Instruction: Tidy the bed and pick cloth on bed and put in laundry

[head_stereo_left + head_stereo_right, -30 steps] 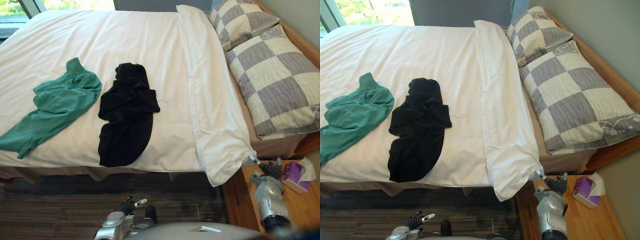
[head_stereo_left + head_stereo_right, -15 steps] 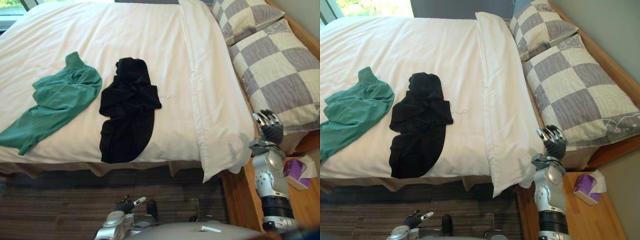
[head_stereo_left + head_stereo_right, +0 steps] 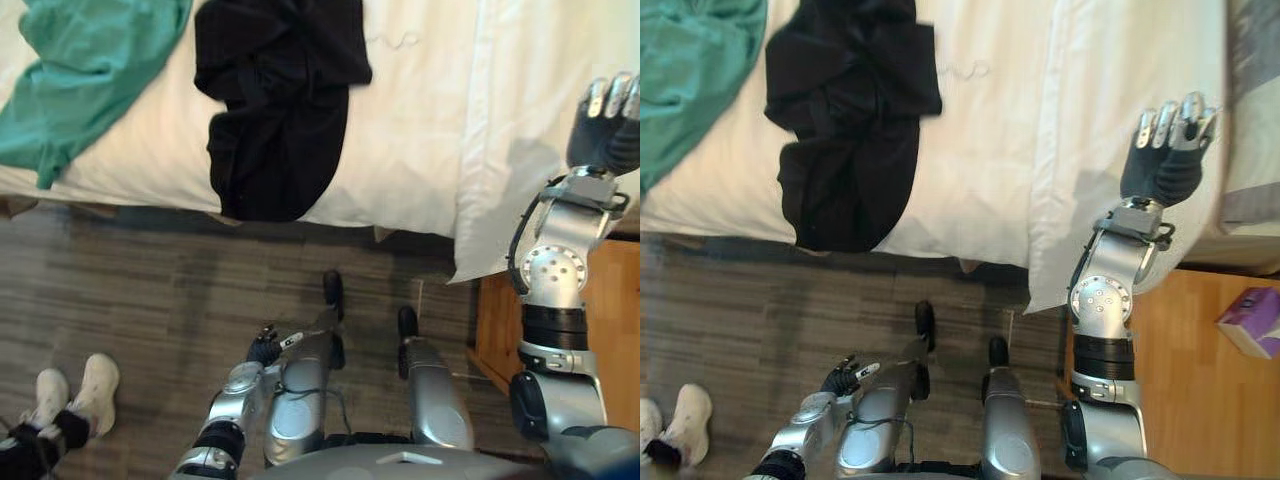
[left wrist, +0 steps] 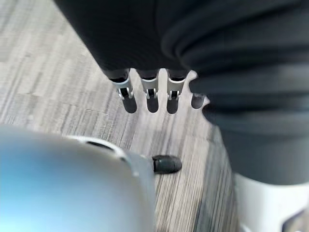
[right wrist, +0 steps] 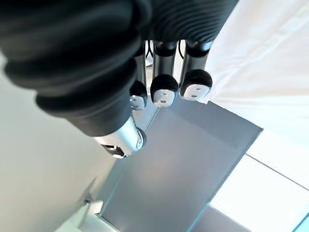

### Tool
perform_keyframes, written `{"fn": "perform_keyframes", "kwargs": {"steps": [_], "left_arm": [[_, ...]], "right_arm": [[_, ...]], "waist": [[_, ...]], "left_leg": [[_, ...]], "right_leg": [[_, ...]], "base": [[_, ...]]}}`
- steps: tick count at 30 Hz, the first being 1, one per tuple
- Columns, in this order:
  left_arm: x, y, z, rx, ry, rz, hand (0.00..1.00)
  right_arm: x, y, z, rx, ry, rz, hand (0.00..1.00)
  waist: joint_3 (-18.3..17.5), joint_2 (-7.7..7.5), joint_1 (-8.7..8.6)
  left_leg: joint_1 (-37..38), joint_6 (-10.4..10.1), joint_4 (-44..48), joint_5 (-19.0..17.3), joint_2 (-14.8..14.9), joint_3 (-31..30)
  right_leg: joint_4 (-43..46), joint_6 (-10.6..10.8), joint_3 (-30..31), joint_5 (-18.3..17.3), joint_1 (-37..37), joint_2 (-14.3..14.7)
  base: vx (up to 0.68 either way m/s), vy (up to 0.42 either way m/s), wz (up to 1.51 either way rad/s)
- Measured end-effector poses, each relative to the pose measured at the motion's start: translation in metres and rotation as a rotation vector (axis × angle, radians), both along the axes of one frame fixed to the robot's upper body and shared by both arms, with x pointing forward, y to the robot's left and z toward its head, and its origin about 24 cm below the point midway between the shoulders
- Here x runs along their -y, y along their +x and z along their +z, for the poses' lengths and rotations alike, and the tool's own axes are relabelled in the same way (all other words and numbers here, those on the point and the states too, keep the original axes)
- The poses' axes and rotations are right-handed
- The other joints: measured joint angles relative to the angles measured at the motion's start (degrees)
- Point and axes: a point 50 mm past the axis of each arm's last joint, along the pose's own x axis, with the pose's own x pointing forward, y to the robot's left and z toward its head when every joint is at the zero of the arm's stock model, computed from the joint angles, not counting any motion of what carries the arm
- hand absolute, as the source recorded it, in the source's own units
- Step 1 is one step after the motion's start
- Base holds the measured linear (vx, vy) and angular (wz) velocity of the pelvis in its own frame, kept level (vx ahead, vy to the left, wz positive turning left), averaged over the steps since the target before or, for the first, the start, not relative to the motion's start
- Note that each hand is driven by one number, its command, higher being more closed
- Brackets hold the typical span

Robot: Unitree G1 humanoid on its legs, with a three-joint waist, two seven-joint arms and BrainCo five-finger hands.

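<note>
Left eye: black cloth (image 3: 280,110) at 12 o'clock on bed (image 3: 420,150), green cloth (image 3: 90,60) at 11, neither lifted.
Right eye: right hand (image 3: 1168,165) at 2, over duvet fold (image 3: 1090,120), probably to smooth it.
Left wrist: left hand (image 4: 147,92) hangs relaxed, empty.
Right wrist: fingers (image 5: 164,91) straight, just closed, grasping nothing.

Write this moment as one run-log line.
right hand: just closed, at duvet edge | left hand: open, low, idle | black cloth, green cloth: on duvet, untouched

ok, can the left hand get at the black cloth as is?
Probably, once raised: left hand hangs low over the floor, open; the black cloth lies at the near bed edge, nothing on it.
</note>
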Motion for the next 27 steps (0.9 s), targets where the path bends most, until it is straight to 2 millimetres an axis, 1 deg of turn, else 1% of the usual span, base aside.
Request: {"fn": "perform_keyframes", "kwargs": {"steps": [2,4,5,7,9,11,15,17,20,23,24,25,26,27], "left_arm": [[0.008,0.013,0.009,0.059,-0.027,0.013,0.00],[0.014,0.028,0.020,0.114,-0.030,0.023,0.00],[0.022,0.035,0.025,0.136,-0.051,0.032,0.00],[0.029,0.043,0.030,0.162,-0.074,0.039,0.00],[0.034,0.049,0.036,0.192,-0.096,0.049,0.00],[0.040,0.058,0.042,0.223,-0.140,0.106,0.00],[0.044,0.066,0.047,0.238,-0.188,0.163,0.00],[0.044,0.067,0.047,0.236,-0.197,0.171,0.00],[0.042,0.068,0.045,0.226,-0.212,0.203,0.00],[0.040,0.069,0.045,0.226,-0.254,0.251,0.00],[0.039,0.069,0.045,0.224,-0.264,0.262,0.00],[0.039,0.069,0.045,0.222,-0.267,0.266,0.00],[0.039,0.069,0.045,0.221,-0.268,0.268,0.00],[0.037,0.068,0.044,0.220,-0.277,0.288,0.00]], "right_arm": [[0.001,-0.006,0.006,0.055,0.026,-0.010,1.00],[-0.001,-0.009,0.006,0.088,0.086,0.007,1.00],[-0.001,-0.008,0.003,0.089,0.115,0.019,1.00],[-0.001,-0.007,0.000,0.101,0.166,0.034,1.00],[0.002,-0.005,-0.005,0.108,0.198,0.030,1.00],[0.010,-0.006,-0.011,0.140,0.234,0.001,1.00],[0.020,-0.011,-0.010,0.209,0.218,-0.051,1.00],[0.029,-0.011,-0.019,0.204,0.208,-0.090,1.00],[0.036,-0.011,-0.028,0.203,0.205,-0.102,1.00],[0.049,-0.011,-0.060,0.110,0.238,-0.120,1.00],[0.057,-0.008,-0.085,0.010,0.291,-0.127,1.00],[0.059,-0.008,-0.101,-0.048,0.323,-0.131,1.00],[0.061,-0.008,-0.112,-0.089,0.340,-0.132,1.00],[0.059,-0.011,-0.133,-0.163,0.373,-0.123,1.00]], "waist": [[1.5,0.11,-0.04],[2.1,0.38,0.02],[2.6,0.71,0.04],[2.8,1.08,0.04],[2.9,1.15,-0.11],[2.9,1.21,-0.25],[3.1,1.67,-0.51],[3.2,1.93,-0.66],[3.2,1.95,-1.05],[3.2,1.93,-1.19],[3.2,1.93,-1.14],[3.2,1.93,-1.19],[3.2,1.93,-1.25],[3.2,1.93,-1.86]], "left_leg": [[-2.4,0.2,1.7,-0.4,-0.1,0.0],[-6.5,0.4,4.1,-0.8,0.5,0.8],[-8.2,0.4,5.3,-1.3,0.6,1.0],[-10.3,0.3,6.3,-1.4,0.9,1.8],[-12.7,0.3,7.3,-1.4,0.9,2.5],[-15.4,0.1,8.4,-1.5,1.1,3.3],[-17.6,0.1,8.6,-1.5,1.4,4.2],[-17.5,0.1,8.2,-1.5,1.7,5.2],[-17.6,-0.3,7.8,-1.8,1.8,5.8],[-17.6,0.0,7.9,-1.9,2.1,7.0],[-17.6,0.2,8.3,-2.0,2.3,7.5],[-17.6,0.4,8.9,-2.4,2.4,8.0],[-17.6,0.5,9.4,-2.7,2.6,8.4],[-17.5,0.6,11.3,-3.4,3.1,8.9]], "right_leg": [[1.5,-0.2,0.0,-0.5,-2.1,-0.1],[3.4,-0.5,-0.1,-0.7,-6.0,0.0],[4.4,-0.5,-0.1,-1.0,-7.6,0.0],[6.0,-0.8,0.1,-1.3,-10.3,0.0],[7.4,-0.9,0.3,-1.8,-13.0,0.0],[9.6,-0.9,1.5,-2.5,-16.6,0.1],[11.6,-1.2,2.3,-3.1,-20.1,0.3],[11.6,-1.2,2.7,-3.1,-20.6,0.6],[11.1,-0.9,3.1,-2.8,-21.0,0.7],[10.0,-0.5,3.8,-2.1,-20.9,0.9],[9.9,-0.3,4.7,-1.9,-20.8,1.0],[9.8,-0.3,5.0,-1.9,-20.8,1.0],[9.7,-0.3,5.2,-1.8,-20.6,1.1],[9.5,-0.3,5.4,-1.8,-19.6,1.3]], "base": [[0.08,-0.003,0.20],[0.07,-0.007,0.15],[0.06,-0.008,0.09],[0.01,-0.007,-0.03],[0.02,-0.018,-0.05],[-0.01,-0.007,-0.02],[-0.02,-0.011,-0.05],[-0.01,0.003,-0.09],[0.01,0.020,-0.15],[0.05,0.041,-0.18],[0.09,0.048,-0.22],[0.08,0.038,-0.23],[0.08,0.034,-0.20],[0.06,0.022,-0.16]]}}
